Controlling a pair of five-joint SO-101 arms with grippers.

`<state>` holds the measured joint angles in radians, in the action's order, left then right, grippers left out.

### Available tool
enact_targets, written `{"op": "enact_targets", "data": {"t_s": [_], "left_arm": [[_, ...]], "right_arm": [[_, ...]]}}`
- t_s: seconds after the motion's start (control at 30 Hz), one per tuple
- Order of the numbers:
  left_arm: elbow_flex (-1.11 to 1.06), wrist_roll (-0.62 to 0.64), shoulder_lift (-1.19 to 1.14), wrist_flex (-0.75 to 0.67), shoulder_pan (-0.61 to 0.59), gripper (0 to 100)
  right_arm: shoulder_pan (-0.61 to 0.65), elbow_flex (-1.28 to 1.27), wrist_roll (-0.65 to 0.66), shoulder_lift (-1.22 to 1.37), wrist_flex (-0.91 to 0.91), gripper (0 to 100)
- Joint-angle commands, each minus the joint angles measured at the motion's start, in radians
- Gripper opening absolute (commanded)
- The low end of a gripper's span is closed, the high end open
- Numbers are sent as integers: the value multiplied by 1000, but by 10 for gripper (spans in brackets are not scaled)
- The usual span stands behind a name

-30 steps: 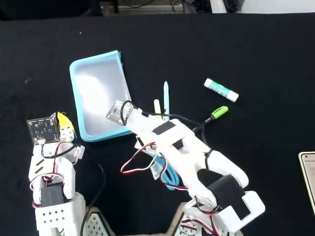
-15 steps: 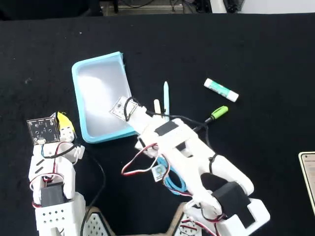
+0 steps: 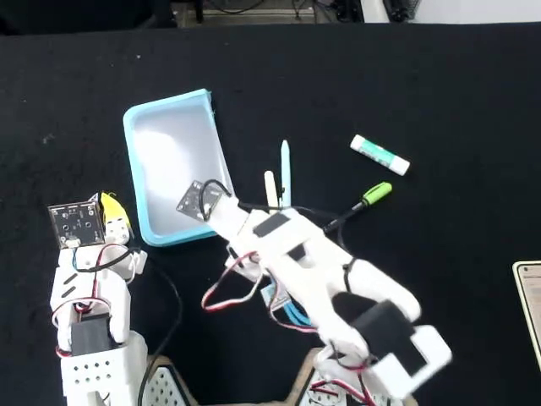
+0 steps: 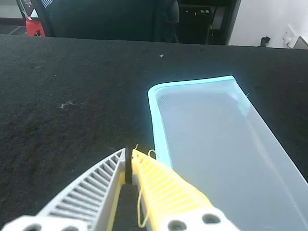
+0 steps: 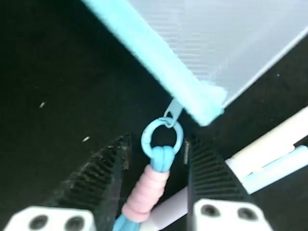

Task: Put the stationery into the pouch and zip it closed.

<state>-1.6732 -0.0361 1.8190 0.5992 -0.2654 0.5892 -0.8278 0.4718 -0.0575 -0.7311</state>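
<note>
Pouch corner nearest the right arm is hidden in the high view under that arm's wrist. The same arm covers the near ends of the white pen and pale blue pen, plus the dark end of the green marker. Flat pale card is cut off at the picture edge. Left wrist view crops the pouch's near end. Whether the zip is open is hard to make out.

The pouch is a flat rectangle of frosted, finely ribbed translucent plastic with light blue fabric trim, lying on the matte black tabletop. At its corner is the zip pull, a small tab with a light blue ring, blue cord and pink bead. Both pens lie just beside the pouch. Glue stick, white with a green label, lies well apart from it.

Right fingers are black and ribbed, moderately parted, one on each side of the ring and cord, clamping nothing. Contact with the ring can't be told. Left fingers, one grey and one yellow, are ribbed with tips together. They are empty and just beside the pouch's trim.
</note>
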Motion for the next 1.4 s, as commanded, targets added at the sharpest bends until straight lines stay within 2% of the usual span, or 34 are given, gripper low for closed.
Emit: {"op": "enact_targets", "data": {"t_s": [0.0, 0.13, 0.17, 0.4, 0.6, 0.9, 1.07, 1.23, 1.37], "left_arm": [[-25, 8, 6, -5, 13, 30], [-25, 8, 6, -5, 13, 30], [-25, 8, 6, -5, 13, 30], [-25, 8, 6, -5, 13, 30], [-25, 8, 6, -5, 13, 30], [-25, 8, 6, -5, 13, 30], [-25, 8, 6, -5, 15, 30], [-25, 8, 6, -5, 15, 30], [-25, 8, 6, -5, 15, 30]], "right_arm": [[-77, 104, 5, 27, -46, 155], [-117, 127, 0, 10, -57, 11], [-117, 125, -3, -2, -57, 11], [-114, 54, -21, -124, -49, 43], [-112, 35, -72, -139, -46, 162], [-112, 53, -72, -30, 31, 163], [-110, 31, -72, -156, -38, 163], [-58, -77, -63, -274, 18, 165], [-46, -114, 34, -242, 94, 166]]}}
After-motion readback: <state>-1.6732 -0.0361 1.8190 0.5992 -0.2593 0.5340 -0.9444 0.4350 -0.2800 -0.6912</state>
